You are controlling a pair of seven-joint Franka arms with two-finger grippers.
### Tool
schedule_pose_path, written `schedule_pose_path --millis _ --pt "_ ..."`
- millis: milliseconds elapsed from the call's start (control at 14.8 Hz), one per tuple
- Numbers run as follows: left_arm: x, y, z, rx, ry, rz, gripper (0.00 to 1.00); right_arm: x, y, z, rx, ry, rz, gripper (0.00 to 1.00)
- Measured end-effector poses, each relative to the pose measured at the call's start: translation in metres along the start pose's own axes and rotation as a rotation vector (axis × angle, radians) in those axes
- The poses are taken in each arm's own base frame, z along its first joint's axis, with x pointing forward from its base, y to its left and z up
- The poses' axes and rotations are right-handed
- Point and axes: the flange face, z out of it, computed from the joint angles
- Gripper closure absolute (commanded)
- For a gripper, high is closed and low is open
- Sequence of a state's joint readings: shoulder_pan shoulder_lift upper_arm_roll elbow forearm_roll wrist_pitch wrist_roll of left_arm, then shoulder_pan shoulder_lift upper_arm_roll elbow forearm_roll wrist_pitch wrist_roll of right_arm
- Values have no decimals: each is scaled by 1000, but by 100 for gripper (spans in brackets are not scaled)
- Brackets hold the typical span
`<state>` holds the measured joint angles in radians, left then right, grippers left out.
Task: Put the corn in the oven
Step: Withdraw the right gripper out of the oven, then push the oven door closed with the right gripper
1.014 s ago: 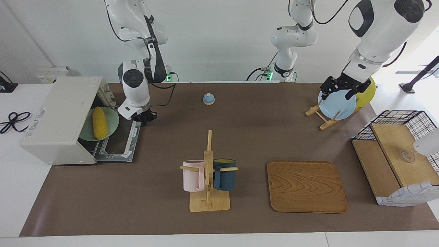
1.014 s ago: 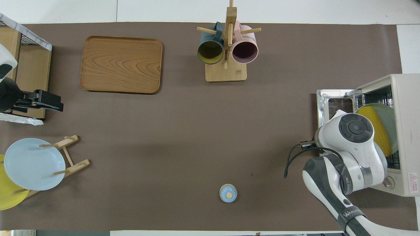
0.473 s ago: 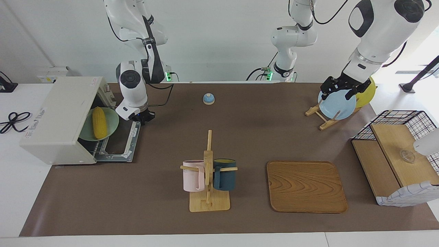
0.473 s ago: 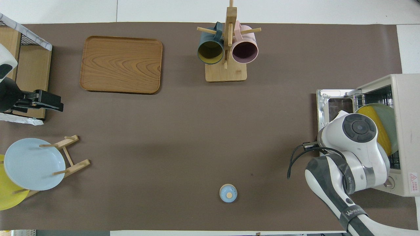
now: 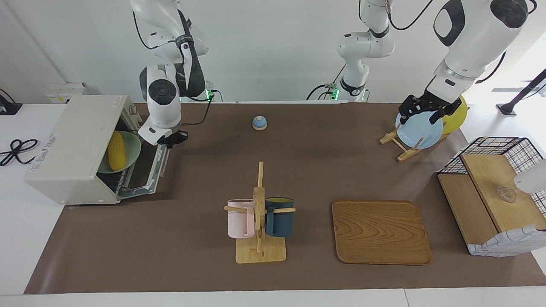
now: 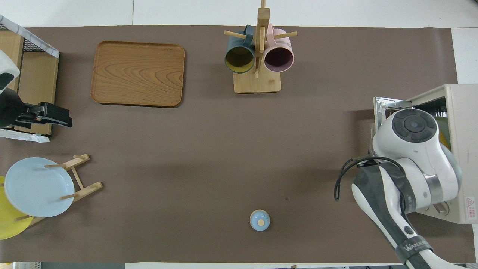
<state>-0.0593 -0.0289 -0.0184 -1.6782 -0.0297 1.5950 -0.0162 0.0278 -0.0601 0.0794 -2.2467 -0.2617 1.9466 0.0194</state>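
Note:
The yellow corn [image 5: 116,150] lies on a green plate [image 5: 131,147] on the rack inside the cream-white oven [image 5: 72,145] at the right arm's end of the table. The oven's drop-down door [image 5: 155,166] stands half raised. My right gripper [image 5: 170,138] is shut, its tips against the door's raised edge at the end nearer to the robots. In the overhead view the right arm covers the corn and most of the oven [image 6: 463,149] mouth. My left gripper [image 6: 56,115] waits open in the air beside the basket shelf, holding nothing.
A mug rack [image 5: 259,217] with a pink and a dark blue mug stands mid-table, a wooden tray [image 5: 381,232] beside it. A small blue bell [image 5: 259,123] sits nearer to the robots. A plate rack with a blue plate [image 5: 419,130] and the basket shelf [image 5: 495,192] stand at the left arm's end.
The oven door has swung up from lying flat to half raised, with my right gripper rising at its edge. The plate with the corn sits deeper in the oven. The left arm has stayed still.

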Motion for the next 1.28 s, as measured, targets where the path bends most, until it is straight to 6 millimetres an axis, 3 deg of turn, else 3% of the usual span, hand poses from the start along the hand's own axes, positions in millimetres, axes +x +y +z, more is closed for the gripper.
schedule_pose_path --millis 338,744,947,1149,1285 --pt "0 0 0 0 0 0 0 -23 53 -39 -1 17 -59 100" --pt "0 0 0 0 0 0 0 -48 125 -58 -33 36 -118 100" --pt "0 0 0 0 0 0 0 -47 127 -88 -36 23 -121 100" --pt "0 0 0 0 0 0 0 -33 100 -125 33 66 -122 100" --pt "0 0 0 0 0 0 0 -21 81 -139 112 101 -100 100"
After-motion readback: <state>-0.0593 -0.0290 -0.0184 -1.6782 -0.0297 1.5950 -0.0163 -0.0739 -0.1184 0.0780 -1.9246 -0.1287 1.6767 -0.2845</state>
